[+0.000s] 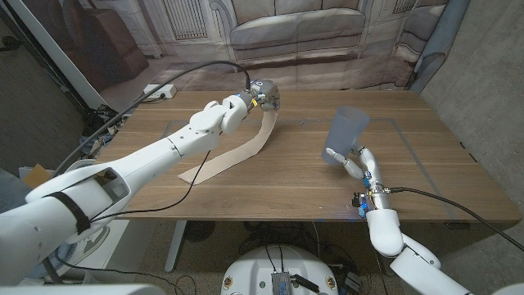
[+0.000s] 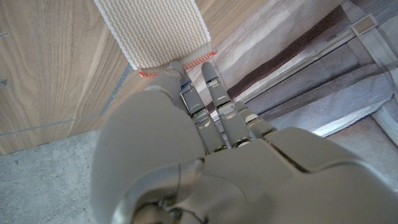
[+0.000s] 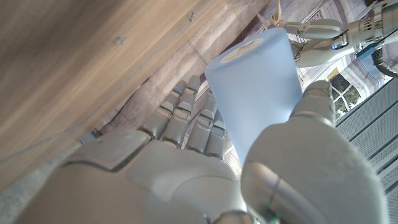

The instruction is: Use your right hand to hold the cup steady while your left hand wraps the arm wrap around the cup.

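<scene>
While gripping pale blue cup (image 1: pixel 345 135) between thumb and fingers, right hand (image 1: pixel 357 164) holds it tilted, raised off table (image 1: pixel 426 156), well in from near edge. Left of cup, w/ bare wood between: left hand (image 1: pixel 260 97) stretched to far edge, pinching end of beige arm wrap (image 1: pixel 237 152); rest trails back across table.

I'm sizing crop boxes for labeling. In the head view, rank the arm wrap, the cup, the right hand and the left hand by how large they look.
1. arm wrap, the long strip trailing across the table
2. cup
3. right hand
4. left hand
</scene>
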Robot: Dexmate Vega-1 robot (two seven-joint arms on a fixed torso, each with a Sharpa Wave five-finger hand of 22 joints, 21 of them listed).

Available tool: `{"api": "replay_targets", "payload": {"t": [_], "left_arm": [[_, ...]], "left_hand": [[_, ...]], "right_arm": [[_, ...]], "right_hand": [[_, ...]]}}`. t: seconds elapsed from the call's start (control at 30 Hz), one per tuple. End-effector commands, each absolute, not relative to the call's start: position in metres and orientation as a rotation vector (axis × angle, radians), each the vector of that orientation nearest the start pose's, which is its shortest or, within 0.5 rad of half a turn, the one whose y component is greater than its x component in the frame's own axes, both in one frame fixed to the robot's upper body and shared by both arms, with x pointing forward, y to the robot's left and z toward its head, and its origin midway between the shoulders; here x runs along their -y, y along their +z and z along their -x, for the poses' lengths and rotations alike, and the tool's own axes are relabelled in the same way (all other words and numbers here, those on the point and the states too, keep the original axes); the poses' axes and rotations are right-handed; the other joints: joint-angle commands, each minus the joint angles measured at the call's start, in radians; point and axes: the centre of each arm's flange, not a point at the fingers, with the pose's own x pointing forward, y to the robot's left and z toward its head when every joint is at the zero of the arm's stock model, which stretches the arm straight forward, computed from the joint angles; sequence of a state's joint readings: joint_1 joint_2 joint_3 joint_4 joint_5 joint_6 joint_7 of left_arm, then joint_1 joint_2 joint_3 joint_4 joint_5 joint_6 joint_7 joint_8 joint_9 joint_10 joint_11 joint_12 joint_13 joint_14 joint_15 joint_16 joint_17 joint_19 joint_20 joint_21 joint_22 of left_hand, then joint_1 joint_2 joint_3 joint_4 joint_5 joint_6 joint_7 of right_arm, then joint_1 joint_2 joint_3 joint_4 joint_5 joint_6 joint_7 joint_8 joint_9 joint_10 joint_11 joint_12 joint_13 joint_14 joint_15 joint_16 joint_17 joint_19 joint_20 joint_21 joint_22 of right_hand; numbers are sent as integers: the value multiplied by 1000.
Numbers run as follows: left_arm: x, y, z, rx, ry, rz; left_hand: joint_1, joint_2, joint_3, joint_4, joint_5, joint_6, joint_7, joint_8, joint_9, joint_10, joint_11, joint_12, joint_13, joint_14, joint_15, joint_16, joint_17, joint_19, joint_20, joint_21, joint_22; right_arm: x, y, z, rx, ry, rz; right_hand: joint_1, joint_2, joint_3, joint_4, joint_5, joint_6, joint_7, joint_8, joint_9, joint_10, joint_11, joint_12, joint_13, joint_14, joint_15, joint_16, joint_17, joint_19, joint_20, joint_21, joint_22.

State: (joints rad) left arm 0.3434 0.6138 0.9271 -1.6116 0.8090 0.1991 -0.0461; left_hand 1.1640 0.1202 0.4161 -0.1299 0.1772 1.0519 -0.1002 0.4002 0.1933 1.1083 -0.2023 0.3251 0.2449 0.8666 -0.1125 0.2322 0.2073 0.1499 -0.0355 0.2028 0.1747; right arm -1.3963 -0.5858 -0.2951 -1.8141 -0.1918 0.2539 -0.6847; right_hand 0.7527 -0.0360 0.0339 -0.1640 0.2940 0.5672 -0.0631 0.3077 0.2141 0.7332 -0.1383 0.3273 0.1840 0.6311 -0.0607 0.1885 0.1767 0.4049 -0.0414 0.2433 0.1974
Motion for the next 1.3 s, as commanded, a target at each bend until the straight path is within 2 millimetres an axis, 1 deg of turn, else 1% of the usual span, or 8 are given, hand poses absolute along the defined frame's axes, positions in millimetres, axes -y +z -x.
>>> {"api": "replay_targets", "payload": {"t": [0.03,0.17,0.43,0.8,1.17,1.2,1.27,1.3], "left_arm": [[-95,134,-589,913,71,-1710],[-94,134,-583,919,66,-1713],[-91,139,-571,924,42,-1696],[-87,136,-561,927,13,-1683],[-81,133,-533,960,-21,-1678],[-81,132,-527,965,-25,-1675],[-80,132,-523,965,-27,-1676],[-78,131,-516,971,-25,-1682]], "left_hand": [[-4,-1,10,0,2,4,7,10,2,7,-7,11,213,11,-96,-3,5,7,-54,-1,2],[-4,-3,13,-1,2,3,9,10,2,5,-7,11,218,11,-96,-5,5,7,-52,-2,2],[-2,-5,21,-2,1,5,8,13,2,6,-6,14,229,14,-98,-7,6,7,-52,-2,2],[-6,-8,29,-1,1,3,10,15,2,5,-6,17,243,17,-96,-8,7,10,-44,-2,2],[-11,-10,36,2,0,2,11,17,2,3,-7,18,256,23,-93,-8,9,13,-36,-2,2],[-11,-10,37,1,0,2,11,17,2,2,-7,18,257,23,-93,-8,9,13,-36,-2,2],[-11,-10,39,2,0,1,12,17,2,2,-7,18,260,25,-94,-8,10,13,-36,-2,2],[-12,-10,40,2,0,0,13,17,3,2,-7,18,261,26,-93,-7,10,14,-37,-2,2]], "right_arm": [[276,-105,-491,841,-411,640],[279,-95,-492,858,-448,670],[276,-77,-495,914,-538,852],[272,-61,-500,944,-572,936],[274,-50,-515,925,-557,955],[273,-47,-519,923,-559,967],[272,-46,-521,920,-561,973],[271,-43,-525,918,-563,994]], "right_hand": [[172,160,26,20,-6,173,-161,4,1,85,-70,4,2,14,-122,7,2,7,0,0,5],[173,160,27,20,-8,176,-161,4,1,87,-70,4,2,17,-124,7,2,10,-2,1,5],[179,162,29,20,-12,180,-161,2,1,92,-70,3,2,22,-127,7,2,12,-6,1,5],[185,168,33,21,-17,184,-162,-1,1,94,-71,-1,2,27,-134,6,3,12,-10,1,5],[187,173,36,25,-25,195,-162,-1,2,108,-68,-1,3,44,-135,9,3,17,-14,3,6],[186,173,36,26,-26,196,-162,-1,3,110,-68,-1,3,45,-135,9,3,17,-15,3,6],[186,173,36,26,-26,197,-162,-1,3,111,-68,-1,3,46,-135,9,3,17,-15,3,6],[186,173,36,27,-27,198,-162,-1,3,112,-68,-1,3,47,-135,9,3,18,-14,3,6]]}}
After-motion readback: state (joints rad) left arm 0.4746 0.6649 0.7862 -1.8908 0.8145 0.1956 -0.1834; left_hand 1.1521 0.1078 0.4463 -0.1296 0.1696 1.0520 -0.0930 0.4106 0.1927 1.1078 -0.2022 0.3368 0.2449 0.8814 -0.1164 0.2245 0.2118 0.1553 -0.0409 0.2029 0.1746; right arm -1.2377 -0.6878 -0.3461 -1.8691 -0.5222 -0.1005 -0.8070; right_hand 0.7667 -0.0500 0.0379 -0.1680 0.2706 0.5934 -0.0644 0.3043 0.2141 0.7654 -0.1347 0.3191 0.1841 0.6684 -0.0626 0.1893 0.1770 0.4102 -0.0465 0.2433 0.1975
